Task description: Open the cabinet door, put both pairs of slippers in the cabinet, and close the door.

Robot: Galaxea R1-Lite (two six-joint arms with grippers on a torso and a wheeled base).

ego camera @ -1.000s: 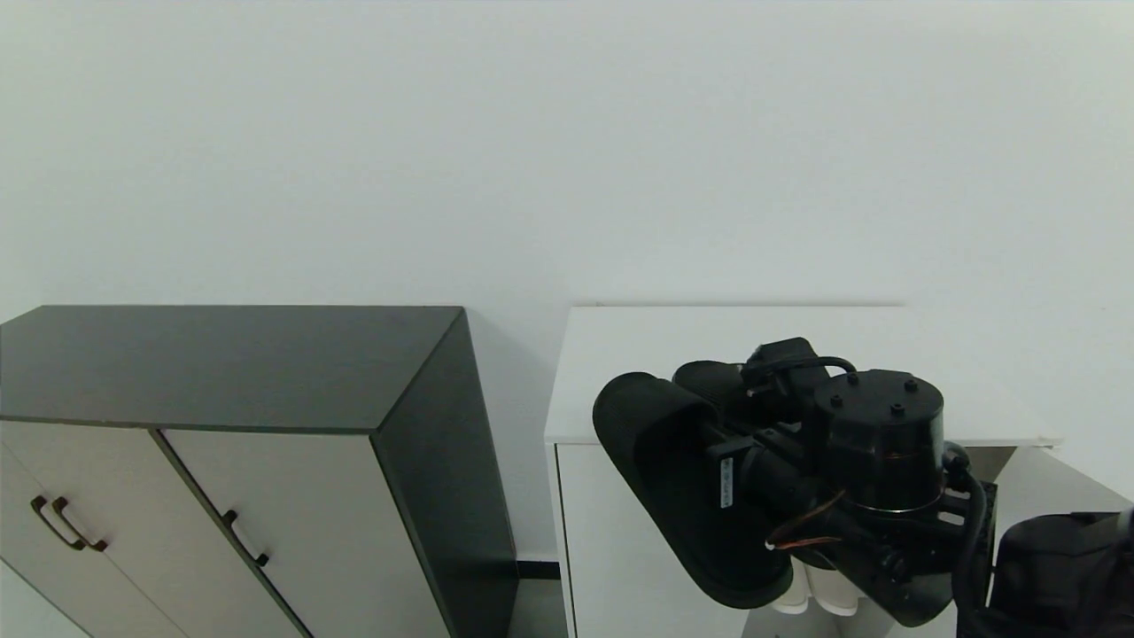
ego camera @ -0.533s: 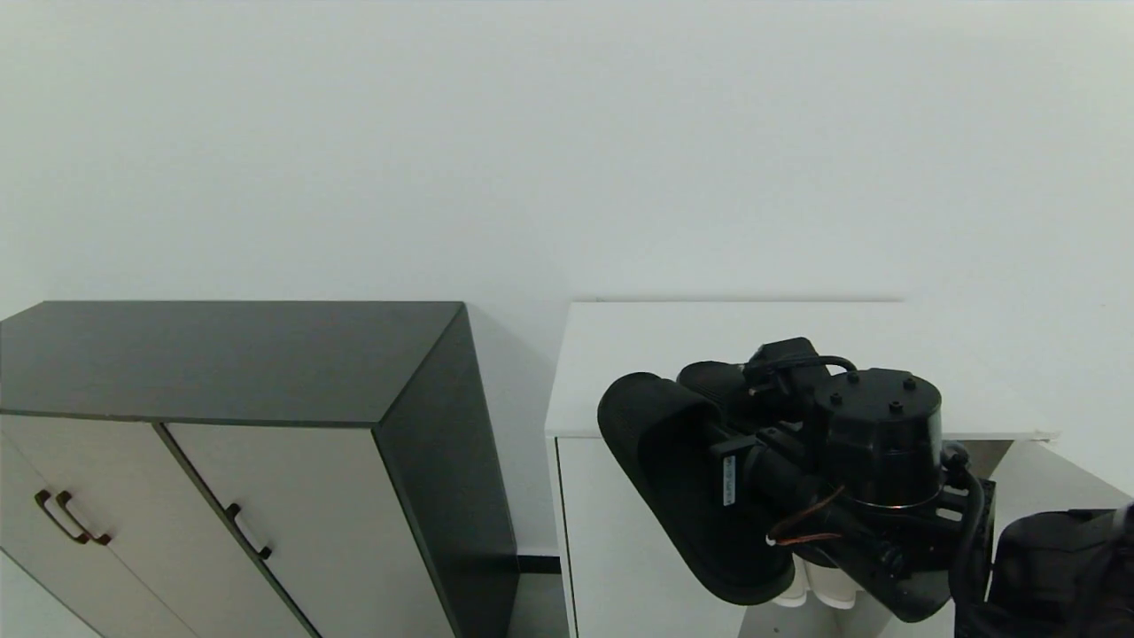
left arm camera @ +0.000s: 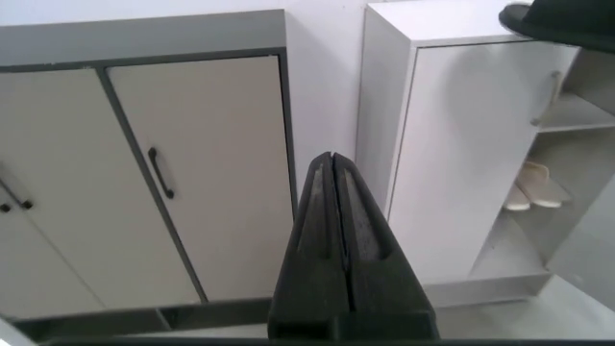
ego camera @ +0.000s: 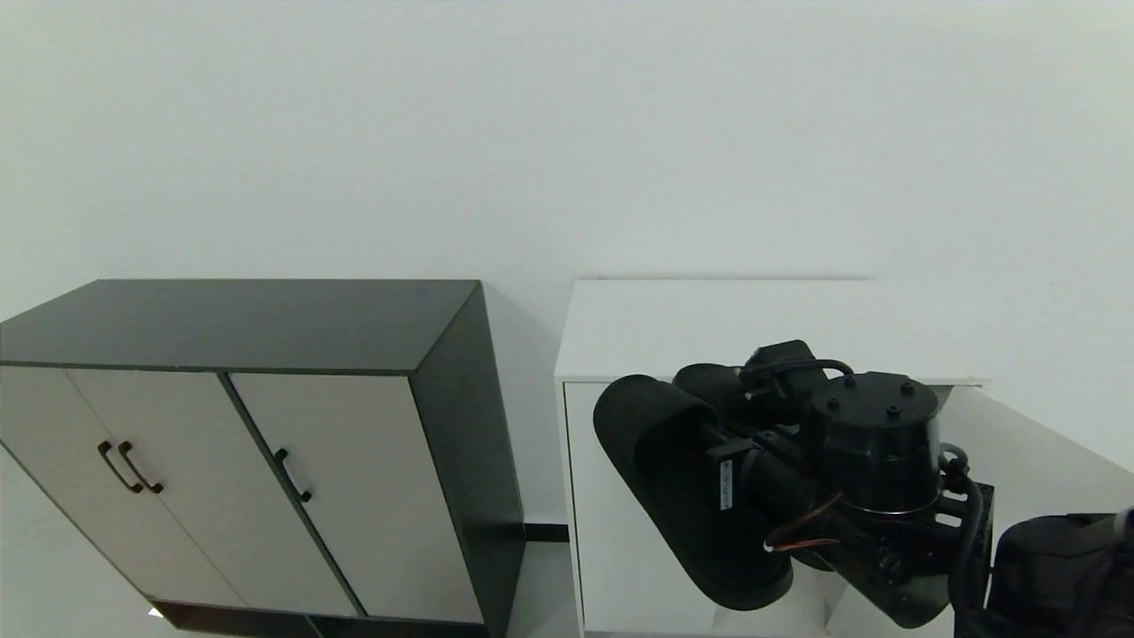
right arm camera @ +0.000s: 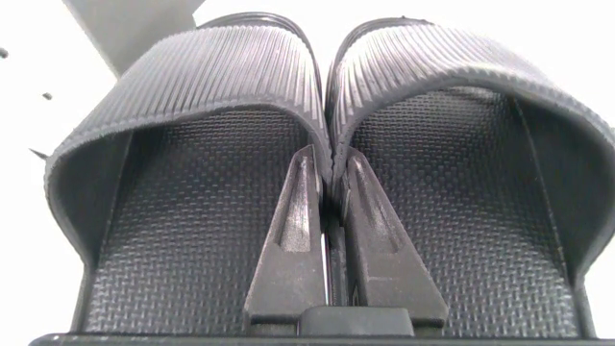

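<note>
A pair of black slippers (ego camera: 682, 496) hangs in front of the white cabinet (ego camera: 735, 323), held side by side. My right gripper (right arm camera: 330, 168) is shut on the two touching inner edges of the black slippers (right arm camera: 192, 192). In the left wrist view the white cabinet (left arm camera: 461, 144) has a closed left door and an open right side with shelves (left arm camera: 577, 115). A pair of white slippers (left arm camera: 533, 185) lies on a lower shelf. My left gripper (left arm camera: 333, 168) is shut and empty, low in front of the gap between the two cabinets.
A dark-topped cabinet (ego camera: 266, 319) with closed grey doors and dark handles (ego camera: 292, 474) stands left of the white one, a narrow gap between them. A white panel (ego camera: 1036, 443), seemingly the open door, juts out at the right. A plain wall is behind.
The whole head view has shifted, so the camera moved; more of both cabinet fronts shows now. The right gripper still holds the black slippers in about the same place in the picture.
</note>
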